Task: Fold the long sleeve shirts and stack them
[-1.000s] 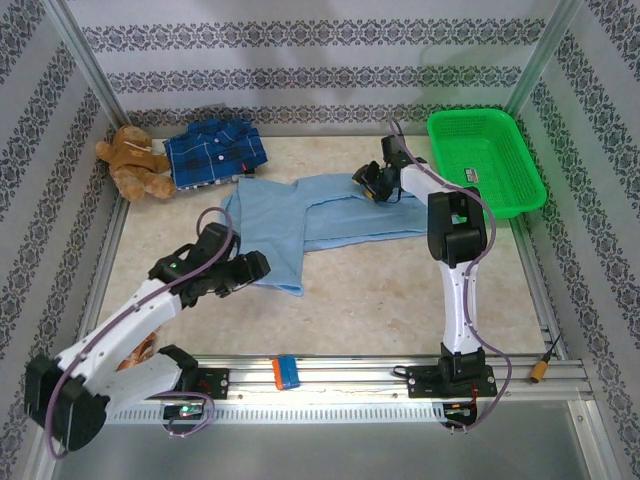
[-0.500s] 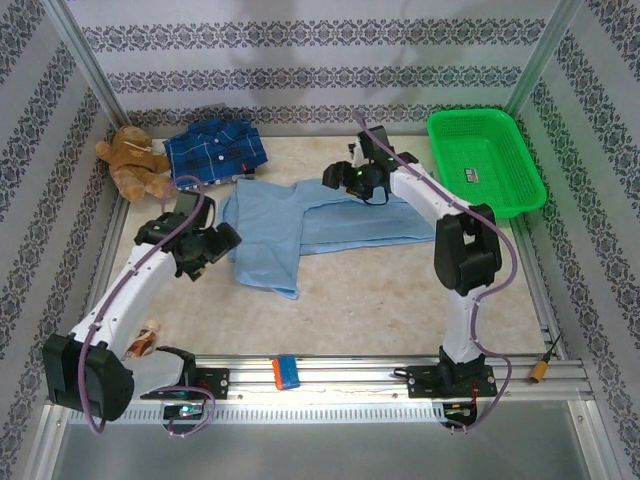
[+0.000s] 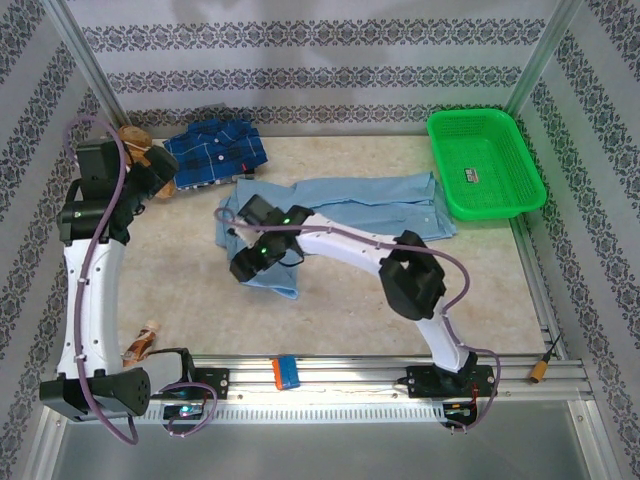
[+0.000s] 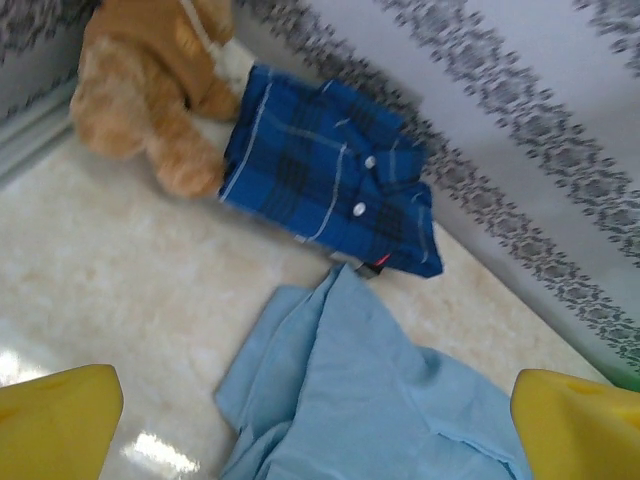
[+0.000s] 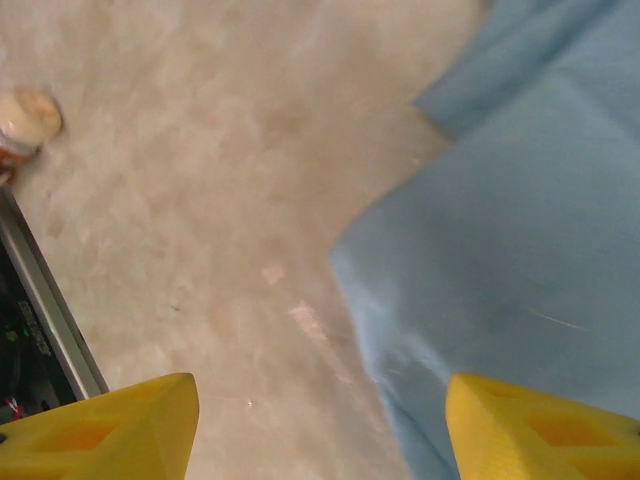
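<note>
The left gripper (image 4: 320,440) hung wide open and empty at the upper left of the top view. The right gripper (image 5: 320,430) stood open, holding nothing, over the blue shirt's (image 3: 360,205) lower-left edge near centre. The plaid shirt (image 3: 215,150) lay folded at upper left, against the bear (image 4: 150,80).

The left gripper (image 3: 148,180), earlier low at the near-left corner of the light blue shirt (image 3: 360,200), has lifted and swung well away beyond the shirt's far-left side, its jaws spreading wider on the way. The right gripper (image 3: 248,262) has swept from the shirt's far-right end across to its near-left edge, jaws parted there. The shirt's right end now reaches farther right and lies broader.
</note>
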`<state>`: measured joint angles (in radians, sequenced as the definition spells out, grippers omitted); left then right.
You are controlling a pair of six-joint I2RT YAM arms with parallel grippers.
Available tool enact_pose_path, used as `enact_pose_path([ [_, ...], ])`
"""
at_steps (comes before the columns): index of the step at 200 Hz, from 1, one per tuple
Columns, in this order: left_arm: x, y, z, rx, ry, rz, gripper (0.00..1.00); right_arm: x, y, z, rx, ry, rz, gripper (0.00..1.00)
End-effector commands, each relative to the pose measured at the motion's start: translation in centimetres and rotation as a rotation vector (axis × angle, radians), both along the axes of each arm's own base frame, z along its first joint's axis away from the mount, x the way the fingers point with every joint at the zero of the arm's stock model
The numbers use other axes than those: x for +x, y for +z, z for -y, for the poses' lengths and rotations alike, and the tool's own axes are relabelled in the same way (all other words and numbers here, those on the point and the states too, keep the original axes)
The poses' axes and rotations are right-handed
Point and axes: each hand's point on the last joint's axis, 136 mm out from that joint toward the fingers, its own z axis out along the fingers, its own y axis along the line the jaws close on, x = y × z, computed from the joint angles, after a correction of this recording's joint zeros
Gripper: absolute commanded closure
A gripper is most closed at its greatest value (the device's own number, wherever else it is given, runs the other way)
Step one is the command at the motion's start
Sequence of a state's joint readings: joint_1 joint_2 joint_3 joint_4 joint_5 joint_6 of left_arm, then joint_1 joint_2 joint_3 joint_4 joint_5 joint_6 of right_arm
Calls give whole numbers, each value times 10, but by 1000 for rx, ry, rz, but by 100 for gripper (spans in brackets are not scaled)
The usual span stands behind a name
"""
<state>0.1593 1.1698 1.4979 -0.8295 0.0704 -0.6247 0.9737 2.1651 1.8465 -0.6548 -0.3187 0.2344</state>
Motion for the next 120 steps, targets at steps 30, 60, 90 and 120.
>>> enact_pose_path([
  [30,-6,43,7,127,-114,101,0,21,-22,-3,-211,15,184,36],
  [60,-15,45,8,159,-132,94,0,21,-31,-14,-254,44,240,39],
  [90,-22,41,9,170,-140,74,0,16,-36,-21,-272,63,250,40],
  [120,-21,37,10,161,-145,73,0,11,-42,-25,-286,79,264,41],
])
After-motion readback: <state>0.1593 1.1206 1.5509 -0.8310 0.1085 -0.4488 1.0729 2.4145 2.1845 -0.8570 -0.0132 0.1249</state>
